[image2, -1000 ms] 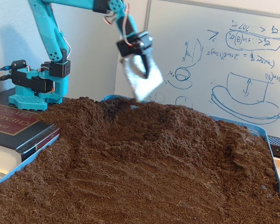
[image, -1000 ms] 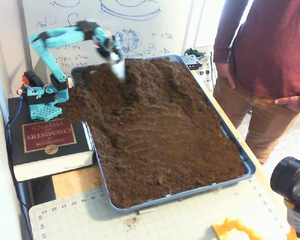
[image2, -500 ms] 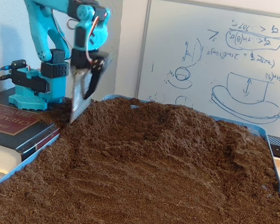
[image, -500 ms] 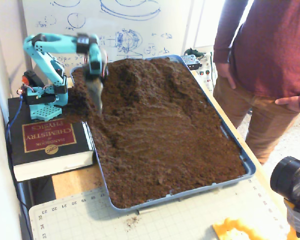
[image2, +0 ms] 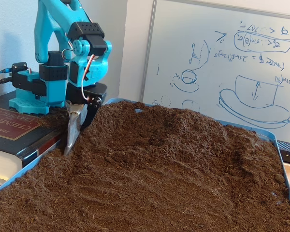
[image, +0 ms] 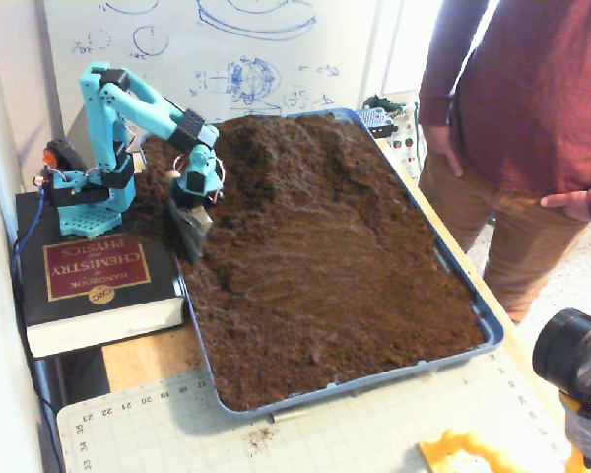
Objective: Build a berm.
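Note:
Dark brown soil fills a blue tray [image: 374,385] [image2: 13,175]. The berm [image: 276,148] [image2: 179,121] is a raised mound of soil at the tray's far end, higher than the flatter soil in front. My teal arm's gripper [image: 190,235] [image2: 73,137] carries a flat silver blade [image2: 71,130] that points down. It stands at the tray's left edge, beside the mound's left foot in both fixed views, with the blade tip touching the soil. The black finger [image2: 89,104] lies close against the blade, so the gripper is shut.
The arm's base stands on a thick black book [image: 89,281] [image2: 12,128] left of the tray. A person [image: 532,118] stands at the tray's right side. A whiteboard [image2: 222,63] is behind, and a cutting mat [image: 325,434] and a camera [image: 576,360] are in front.
The gripper swung from high over the tray's far end to the left, then dropped until the blade met the soil at the tray's left edge.

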Available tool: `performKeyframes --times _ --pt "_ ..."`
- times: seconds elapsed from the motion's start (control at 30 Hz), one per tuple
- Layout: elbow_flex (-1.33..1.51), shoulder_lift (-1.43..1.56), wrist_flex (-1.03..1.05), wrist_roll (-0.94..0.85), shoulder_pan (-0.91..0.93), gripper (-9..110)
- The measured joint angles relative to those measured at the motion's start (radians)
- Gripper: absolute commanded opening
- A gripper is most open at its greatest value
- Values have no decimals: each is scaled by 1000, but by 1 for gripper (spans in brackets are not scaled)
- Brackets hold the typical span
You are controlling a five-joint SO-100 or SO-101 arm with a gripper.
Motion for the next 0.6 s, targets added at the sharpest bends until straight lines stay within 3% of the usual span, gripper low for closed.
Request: performKeyframes --times 0.37,0.6 --pt "-64 -101 -186 371 -137 1" --pt "-241 -282 -193 428 -238 1"
